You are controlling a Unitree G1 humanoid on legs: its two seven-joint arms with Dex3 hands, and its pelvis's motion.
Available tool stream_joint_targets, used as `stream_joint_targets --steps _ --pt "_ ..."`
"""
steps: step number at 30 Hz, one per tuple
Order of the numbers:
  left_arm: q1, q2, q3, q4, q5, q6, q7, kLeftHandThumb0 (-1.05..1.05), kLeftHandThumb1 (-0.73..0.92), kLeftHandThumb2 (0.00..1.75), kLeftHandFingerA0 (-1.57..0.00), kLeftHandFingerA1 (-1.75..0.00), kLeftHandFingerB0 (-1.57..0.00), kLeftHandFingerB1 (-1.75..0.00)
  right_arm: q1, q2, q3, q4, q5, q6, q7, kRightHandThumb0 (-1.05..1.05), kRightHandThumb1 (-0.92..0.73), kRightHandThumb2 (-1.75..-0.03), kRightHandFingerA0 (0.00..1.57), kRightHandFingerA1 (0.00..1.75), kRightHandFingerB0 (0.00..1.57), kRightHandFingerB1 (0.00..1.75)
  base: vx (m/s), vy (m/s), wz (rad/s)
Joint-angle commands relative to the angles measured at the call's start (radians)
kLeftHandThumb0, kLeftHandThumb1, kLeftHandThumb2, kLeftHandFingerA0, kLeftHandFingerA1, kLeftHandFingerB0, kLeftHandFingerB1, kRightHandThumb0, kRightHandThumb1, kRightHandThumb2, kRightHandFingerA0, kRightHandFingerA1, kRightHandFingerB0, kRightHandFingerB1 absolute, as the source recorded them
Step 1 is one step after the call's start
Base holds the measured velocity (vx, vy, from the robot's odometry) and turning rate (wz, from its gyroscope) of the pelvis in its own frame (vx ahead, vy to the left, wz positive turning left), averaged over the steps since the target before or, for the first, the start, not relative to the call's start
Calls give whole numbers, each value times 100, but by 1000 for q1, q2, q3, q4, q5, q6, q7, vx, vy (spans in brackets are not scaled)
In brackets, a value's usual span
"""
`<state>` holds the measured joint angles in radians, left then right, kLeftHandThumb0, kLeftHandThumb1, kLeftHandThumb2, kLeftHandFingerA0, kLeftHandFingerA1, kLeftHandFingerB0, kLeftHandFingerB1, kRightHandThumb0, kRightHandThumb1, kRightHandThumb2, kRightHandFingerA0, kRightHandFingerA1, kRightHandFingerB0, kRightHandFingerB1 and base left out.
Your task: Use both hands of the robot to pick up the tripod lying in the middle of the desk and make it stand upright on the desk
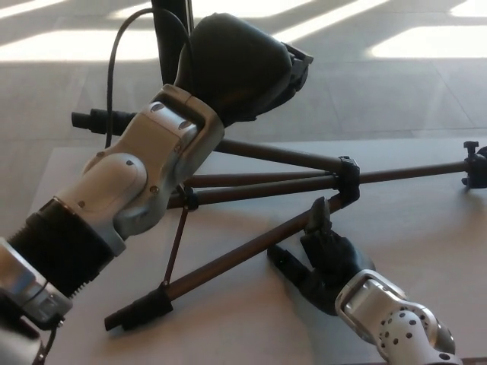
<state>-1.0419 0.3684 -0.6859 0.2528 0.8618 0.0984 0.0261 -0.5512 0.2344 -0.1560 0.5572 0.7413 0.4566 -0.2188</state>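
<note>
The tripod (348,179) lies flat on the pale desk (426,236), dark legs fanned out to the left from its hub. Its centre column runs right to the head (475,163). The lowest leg (243,255) slants down to a black foot (137,310). My left hand (240,68) shows only its rounded black back, above the far end of the upper leg (281,156); any contact is hidden. My right hand (319,258) is open on the desk just under the lowest leg, one finger (318,217) raised against it.
A black upright post (171,38) stands beyond the desk's far edge. A tripod leg's black foot sits by my left forearm; the looping cable is my arm's own. Sunlit floor lies behind. The desk's left edge (42,182) is near.
</note>
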Motion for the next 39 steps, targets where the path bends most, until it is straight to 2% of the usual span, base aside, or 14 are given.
stream_joint_targets --steps 1,6,7,11,12,14,17,20,23,25,29,34,35,39 --pt "37 8 33 -31 70 53 -68 -27 44 53 -93 -165 -88 -69 -29 152 7 135 -130 -133 -194 -90 -51 -87 0 17 1 4 0 0 0" --pt "41 10 24 -35 81 64 -142 -24 44 55 -91 -165 -85 -68 -47 201 -91 141 -17 -186 -270 -74 -43 -83 0 18 6 24 0 0 0" --pt "38 11 21 -30 92 65 -141 -40 40 60 -94 -160 -86 -69 -45 196 -85 142 -20 -178 -258 -75 -49 -56 0 18 0 25 0 0 0" --pt "26 9 24 -28 106 69 -150 -24 44 53 -92 -158 -86 -68 -49 166 -64 151 -27 -131 -224 -88 -53 -85 0 7 0 5 0 0 0" --pt "18 8 14 -41 124 116 -241 -42 36 77 -90 -121 -73 -70 -52 176 -71 143 -10 -119 -240 -82 -50 -84 0 15 0 5 0 0 0" --pt "-2 6 -5 -43 169 173 -342 -41 47 55 -80 -132 -70 -56 -68 186 -77 145 -2 -129 -268 -81 -49 -85 0 20 0 4 0 0 0" --pt "-29 42 -52 -54 268 197 -495 -60 36 83 -70 -96 -31 -54 -65 187 -49 133 -12 -115 -248 -85 -50 -85 0 21 0 7 0 0 0" --pt "-46 60 -100 -1 305 197 -635 -86 53 58 -16 -50 -24 -38 -41 187 -45 137 -13 -143 -222 -67 -37 -83 0 32 0 34 0 0 0" --pt "-57 71 -119 17 322 184 -686 -86 53 58 -16 -50 -24 -38 -37 188 -32 150 -29 -162 -223 -67 -37 -83 0 32 0 34 0 0 0" --pt "-82 74 -153 100 335 163 -726 -85 47 92 0 -3 -10 0 -30 174 -23 149 -29 -126 -219 -71 -38 -85 0 36 0 28 0 0 0" --pt "-104 57 -172 199 342 176 -713 -99 55 59 0 0 0 -14 -21 174 -14 146 -20 -111 -193 -73 -40 -86 0 40 2 21 0 0 0" --pt "-106 41 -177 277 328 194 -692 -94 40 87 0 0 -1 -8 -3 184 12 122 -34 -98 -206 -86 -50 -64 0 64 0 32 0 0 0" --pt "-110 34 -187 301 332 194 -695 -101 57 59 0 0 0 -13 0 178 19 117 -33 -87 -201 -86 -44 -71 0 63 3 29 0 0 0" --pt "-114 34 -237 394 373 189 -703 -97 44 95 0 0 -3 -3 20 194 34 112 -30 -115 -180 -75 -44 -88 0 57 5 22 0 0 0"
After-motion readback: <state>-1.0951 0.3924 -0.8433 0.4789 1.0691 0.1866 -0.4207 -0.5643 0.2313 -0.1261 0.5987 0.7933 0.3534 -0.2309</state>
